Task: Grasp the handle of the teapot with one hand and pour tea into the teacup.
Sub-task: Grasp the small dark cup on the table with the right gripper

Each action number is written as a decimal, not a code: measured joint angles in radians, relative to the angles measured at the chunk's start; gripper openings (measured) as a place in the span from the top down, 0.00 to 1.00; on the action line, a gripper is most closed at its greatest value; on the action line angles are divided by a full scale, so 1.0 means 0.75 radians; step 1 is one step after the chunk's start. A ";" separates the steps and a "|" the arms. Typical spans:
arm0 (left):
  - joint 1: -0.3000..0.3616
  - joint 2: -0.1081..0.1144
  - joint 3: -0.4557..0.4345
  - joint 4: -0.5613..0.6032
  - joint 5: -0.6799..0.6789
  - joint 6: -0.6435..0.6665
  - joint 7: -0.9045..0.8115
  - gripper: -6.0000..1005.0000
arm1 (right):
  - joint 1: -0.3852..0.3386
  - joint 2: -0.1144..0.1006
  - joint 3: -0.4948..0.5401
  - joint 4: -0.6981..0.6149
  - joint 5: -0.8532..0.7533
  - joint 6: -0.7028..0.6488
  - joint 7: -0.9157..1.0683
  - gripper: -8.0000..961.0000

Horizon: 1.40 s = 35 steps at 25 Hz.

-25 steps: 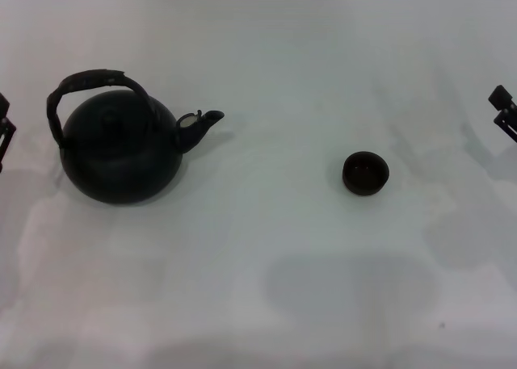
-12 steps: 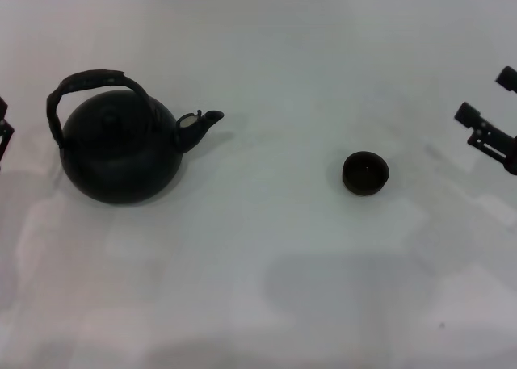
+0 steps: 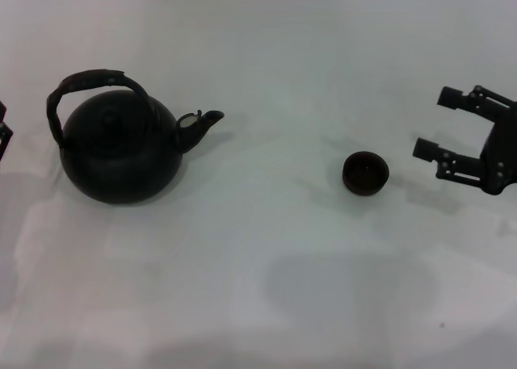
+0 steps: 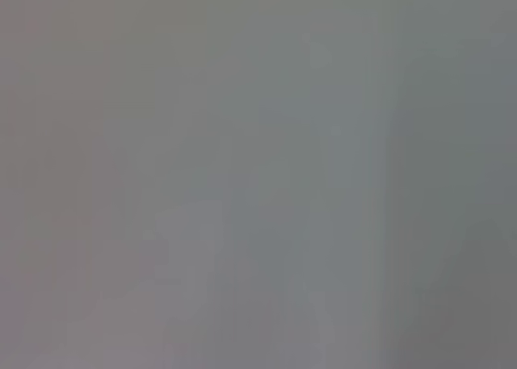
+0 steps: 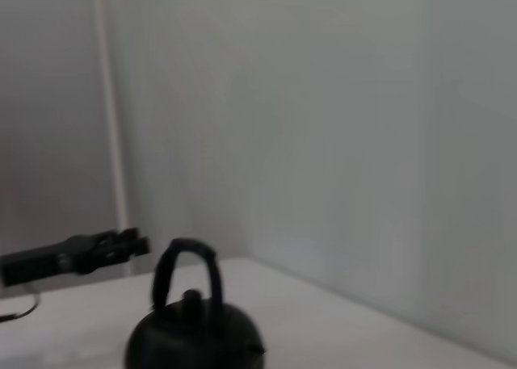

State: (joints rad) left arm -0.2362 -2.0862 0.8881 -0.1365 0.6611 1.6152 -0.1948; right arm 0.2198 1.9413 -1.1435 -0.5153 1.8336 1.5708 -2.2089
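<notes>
Now the right gripper point(image 3: 432, 127) hovers over the white tabletop point(image 3: 283, 248) at the right side of the head view, its jaws spread wide and pointing toward the middle of the scene. Its nearer finger ends just beside the teacup point(image 3: 365, 173), not touching it. The teacup is a small, round, dark brown-black cup without a handle, standing upright right of centre.

Well apart from it, on the left side, stands the teapot point(image 3: 121, 147), a large round matte-black pot. Its short curved spout point(image 3: 200, 125) points toward the teacup. The handle point(image 3: 85, 86), a dark arched hoop, rises over the pot's top and leans slightly to the left. Nothing holds it.

Only a sliver of the left gripper point(image 3: 4, 131) shows at the left edge of the head view, near the teapot but apart from it; whether its jaws are wide or narrow cannot be told. The left wrist view shows only a featureless grey blur.

From the right wrist view the teapot point(image 5: 194, 329) appears low in the distance, with the left gripper point(image 5: 77, 254) as a dark bar just beside its handle point(image 5: 184, 264).
</notes>
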 joint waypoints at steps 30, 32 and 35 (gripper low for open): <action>0.004 -0.002 0.000 -0.010 0.000 0.002 0.000 0.23 | 0.086 0.080 -0.305 -0.326 -0.394 -0.457 0.280 0.12; 0.004 -0.002 0.000 -0.012 0.000 0.004 0.000 0.23 | 0.087 0.081 -0.339 -0.326 -0.394 -0.507 0.280 0.12; 0.004 -0.002 0.000 -0.012 0.000 0.005 0.000 0.23 | 0.089 0.082 -0.362 -0.330 -0.394 -0.562 0.280 0.12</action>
State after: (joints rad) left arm -0.2331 -2.0878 0.8882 -0.1457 0.6611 1.6189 -0.1948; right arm 0.2866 2.0026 -1.4149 -0.7625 1.5381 1.1495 -1.9990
